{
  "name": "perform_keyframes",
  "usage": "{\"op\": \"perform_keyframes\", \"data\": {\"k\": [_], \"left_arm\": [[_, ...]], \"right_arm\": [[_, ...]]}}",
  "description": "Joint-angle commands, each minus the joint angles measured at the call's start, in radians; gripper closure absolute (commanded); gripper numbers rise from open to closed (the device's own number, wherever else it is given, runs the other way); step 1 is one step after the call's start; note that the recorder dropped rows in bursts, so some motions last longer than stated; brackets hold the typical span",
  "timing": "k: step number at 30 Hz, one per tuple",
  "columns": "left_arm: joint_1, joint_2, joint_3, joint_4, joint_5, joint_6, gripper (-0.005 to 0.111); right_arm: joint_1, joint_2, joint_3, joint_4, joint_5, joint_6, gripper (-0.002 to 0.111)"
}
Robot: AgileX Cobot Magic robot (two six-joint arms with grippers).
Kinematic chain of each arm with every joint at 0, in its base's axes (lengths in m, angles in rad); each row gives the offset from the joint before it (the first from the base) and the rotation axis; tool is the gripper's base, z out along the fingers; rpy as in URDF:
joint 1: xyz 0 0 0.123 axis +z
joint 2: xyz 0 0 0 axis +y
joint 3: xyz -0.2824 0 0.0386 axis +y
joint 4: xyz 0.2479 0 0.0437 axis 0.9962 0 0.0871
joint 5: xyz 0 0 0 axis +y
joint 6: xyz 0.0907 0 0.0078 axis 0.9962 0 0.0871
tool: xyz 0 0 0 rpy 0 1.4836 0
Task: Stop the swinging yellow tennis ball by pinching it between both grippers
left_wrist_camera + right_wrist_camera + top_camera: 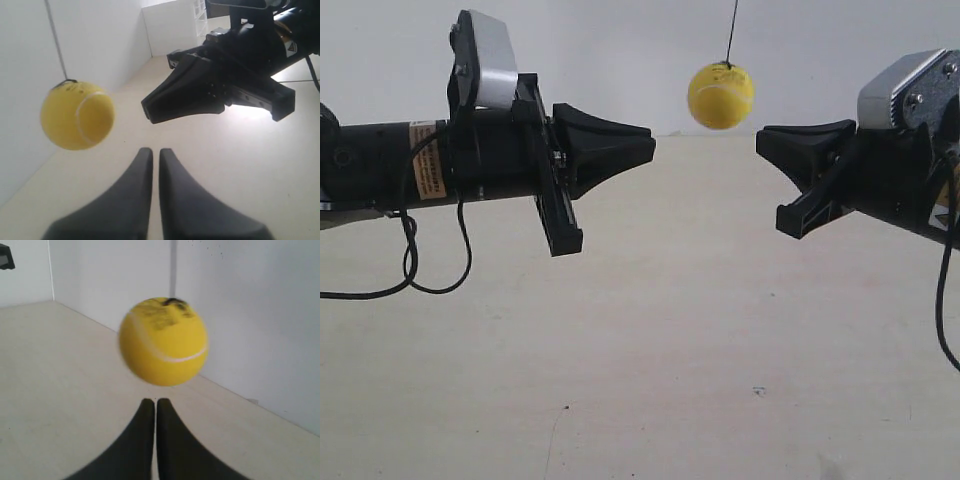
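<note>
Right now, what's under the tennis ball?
The tennis ball hangs on a string in the air; only pale tabletop shows below it. The left gripper and right gripper sit off to its sides, not beneath. Nothing covers that spot.

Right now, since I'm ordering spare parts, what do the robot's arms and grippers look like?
Both are black cylinders with black, pointed plastic grippers: left gripper, right gripper. Each carries a silver-grey metal block with screws. The arm at the exterior view's left bears an orange label and loose black cable.
</note>
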Motion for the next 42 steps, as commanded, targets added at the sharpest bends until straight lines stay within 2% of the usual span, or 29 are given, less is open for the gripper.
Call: {"op": "perform_keyframes", "data": {"k": [1,10,16,30,35,42], "left_arm": [[-0.005,0.028,-0.023,-0.024,0.011,0.005,0.102],[-0.005,0.101,-0.089,-0.046,0.091,-0.001,0.102],[-0.005,0.101,-0.090,-0.046,0.093,-0.001,0.102],[-0.005,0.103,-0.090,-0.031,0.091,0.015,0.102],[-0.005,0.103,-0.090,-0.031,0.068,0.015,0.102],[-0.005,0.103,-0.090,-0.048,-0.032,0.085,0.102]], "right_arm": [[0.001,-0.001,-0.015,-0.012,-0.014,0.000,0.108],[0.001,-0.001,-0.039,-0.012,0.061,-0.003,0.108],[0.001,-0.001,-0.039,0.020,0.125,-0.043,0.108],[0.001,-0.001,-0.039,0.010,0.077,-0.024,0.108],[0.001,-0.001,-0.039,-0.007,0.050,0.000,0.108],[0.001,-0.001,-0.039,-0.014,0.010,0.017,0.108]]}}
